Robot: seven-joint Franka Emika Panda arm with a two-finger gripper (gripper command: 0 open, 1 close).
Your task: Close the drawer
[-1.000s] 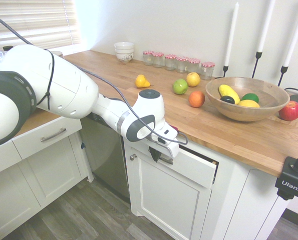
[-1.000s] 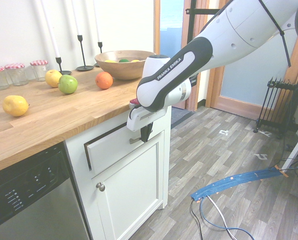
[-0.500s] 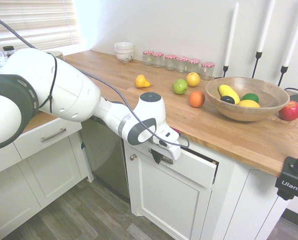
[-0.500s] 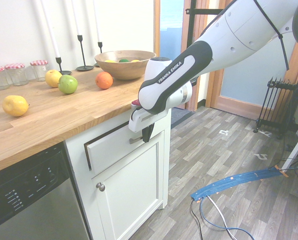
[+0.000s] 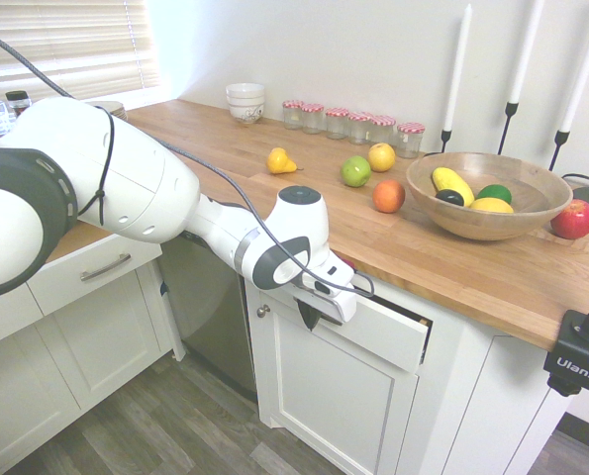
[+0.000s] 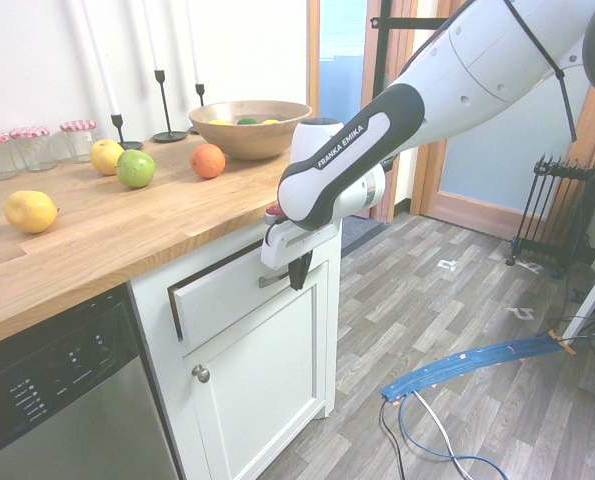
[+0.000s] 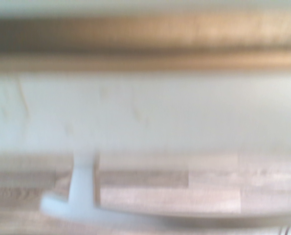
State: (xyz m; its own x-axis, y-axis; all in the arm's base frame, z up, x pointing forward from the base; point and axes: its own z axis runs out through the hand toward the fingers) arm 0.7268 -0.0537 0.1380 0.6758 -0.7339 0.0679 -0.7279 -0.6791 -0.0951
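Nudging shut a wide drawer with a flat white front [image 6: 225, 302]
Slightly open under the pale wooden tabletop [image 5: 423, 237], it should slide stiffly but lightly; push mid-panel, or grasp the slim silver bar handle [image 6: 274, 279]. The black-fingered claw [image 6: 298, 287] is closed, beside that handle. "FRANKA EMIKA" marks the white robot arm [image 6: 457, 80]; "Ulanzi" the black clamp [image 5: 579, 354].

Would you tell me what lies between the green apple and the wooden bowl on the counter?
The orange, as the first exterior view shows.
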